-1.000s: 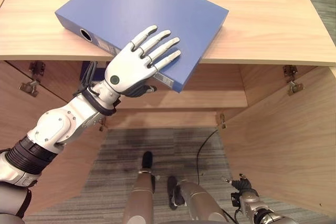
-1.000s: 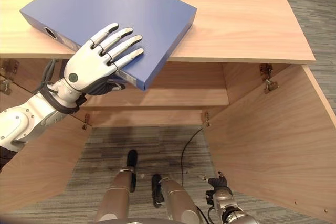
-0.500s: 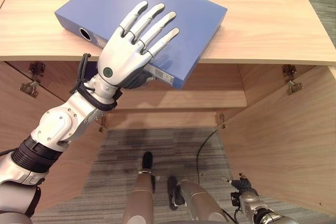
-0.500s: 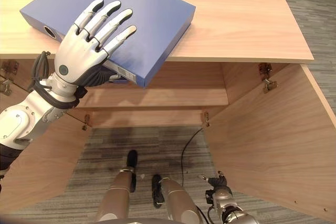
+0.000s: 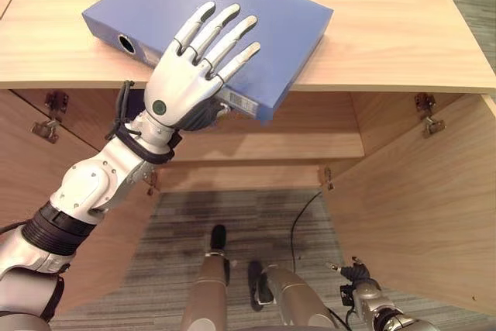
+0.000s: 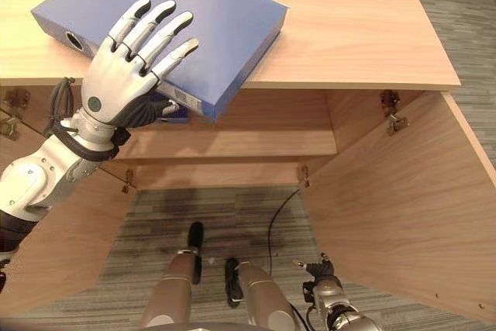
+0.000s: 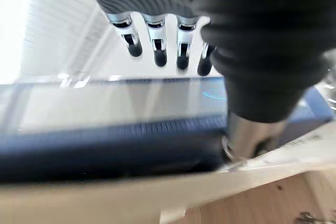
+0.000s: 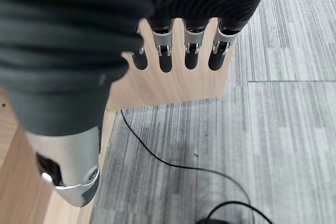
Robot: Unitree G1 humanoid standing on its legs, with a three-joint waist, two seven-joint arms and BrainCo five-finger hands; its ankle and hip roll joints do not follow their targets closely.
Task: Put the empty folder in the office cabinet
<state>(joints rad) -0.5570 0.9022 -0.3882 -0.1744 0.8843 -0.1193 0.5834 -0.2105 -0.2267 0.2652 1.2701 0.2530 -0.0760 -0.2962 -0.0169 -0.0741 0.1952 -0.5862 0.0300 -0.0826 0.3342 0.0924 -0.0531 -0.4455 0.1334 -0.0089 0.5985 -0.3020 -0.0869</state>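
Now the left hand (image 5: 186,87) holds its straight, spread fingers above the blue folder (image 5: 263,21), thumb under its overhanging near corner, much as half a second ago; a second ago they lay lower, nearer that edge. The folder lies slightly tilted on the wooden cabinet top (image 5: 403,29). The right hand (image 8: 184,51) hangs low, fingers relaxed, over the grey carpet (image 8: 294,129).

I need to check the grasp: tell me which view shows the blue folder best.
The left eye view: the whole blue folder lies on the cabinet top, overhanging its front edge, the left hand over it. The right eye view matches. The left wrist view gives a blurred edge.
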